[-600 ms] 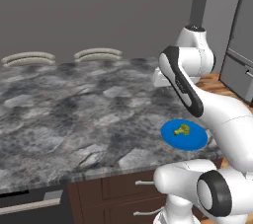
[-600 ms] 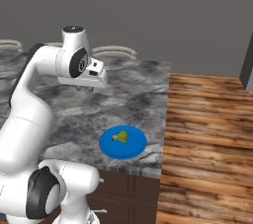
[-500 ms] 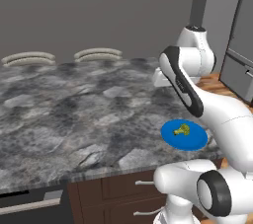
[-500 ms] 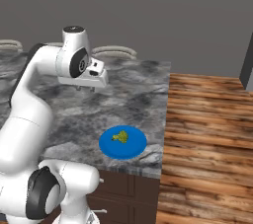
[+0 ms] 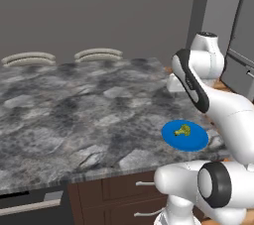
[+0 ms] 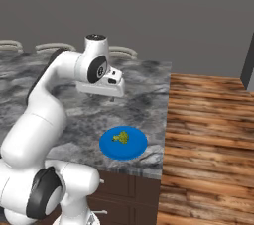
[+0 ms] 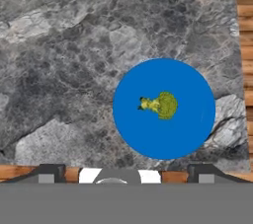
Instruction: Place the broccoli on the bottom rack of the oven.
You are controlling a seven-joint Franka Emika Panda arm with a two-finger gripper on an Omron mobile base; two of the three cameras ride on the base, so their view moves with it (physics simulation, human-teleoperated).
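A yellowish-green broccoli [image 7: 163,105] is seen on a plain bright blue round plate [image 7: 190,134]. The countertop [image 5: 74,115] is mottled in dark grey, black and pale grey veining, like marble. Dark-brown cabinet fronts [image 5: 116,196] are fitted with silver handles. The floor [image 6: 208,135] is laid in warm reddish-brown wood planks. The wall [image 6: 163,11] is rendered flat grey.
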